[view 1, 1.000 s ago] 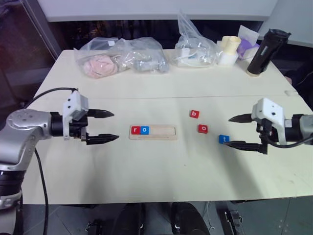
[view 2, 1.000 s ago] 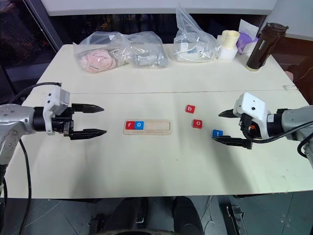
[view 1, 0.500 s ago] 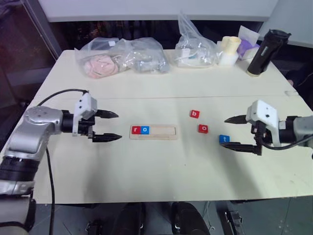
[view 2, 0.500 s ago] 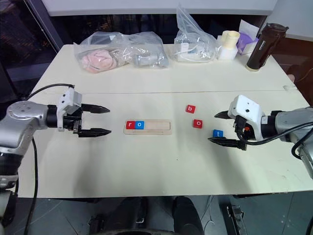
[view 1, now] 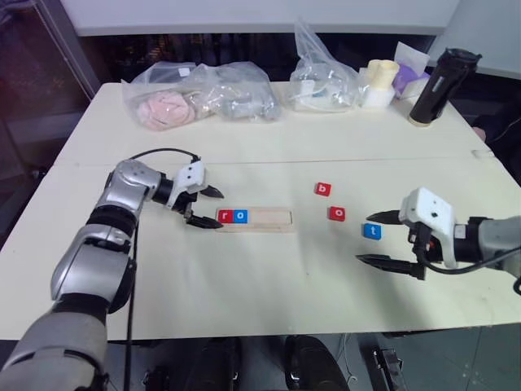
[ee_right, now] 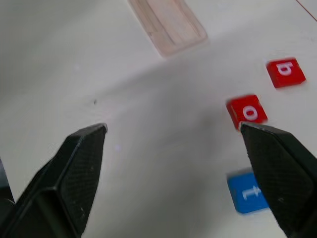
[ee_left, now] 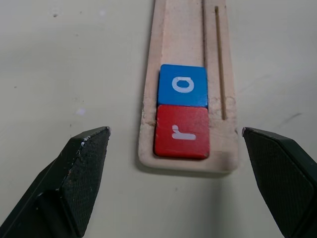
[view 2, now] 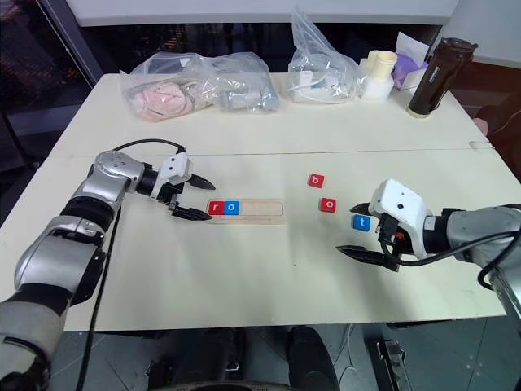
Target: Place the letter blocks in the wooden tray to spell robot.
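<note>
The wooden tray (view 1: 270, 217) lies at mid-table with a red r block (view 1: 225, 217) and a blue o block (view 1: 240, 217) at its left end. My left gripper (view 1: 218, 209) is open just left of that end, its fingers either side of the tray's short edge; the left wrist view shows the r block (ee_left: 182, 132) and o block (ee_left: 182, 85) ahead between them. To the right, loose on the table, lie a red b (view 1: 323, 190), a red o (view 1: 337, 213) and a blue t (view 1: 373, 231). My right gripper (view 1: 362, 238) is open, low beside the t block.
Clear plastic bags (view 1: 195, 94) and another bag (view 1: 326, 77) sit along the far edge, with a cream container (view 1: 380, 83) and a black bottle (view 1: 440, 87) at the far right. Bare tabletop (view 1: 269, 277) lies in front of the tray.
My left gripper has swung right and down to the tray's left end. The right gripper has drawn slightly back toward the near edge. The blocks have not moved.
</note>
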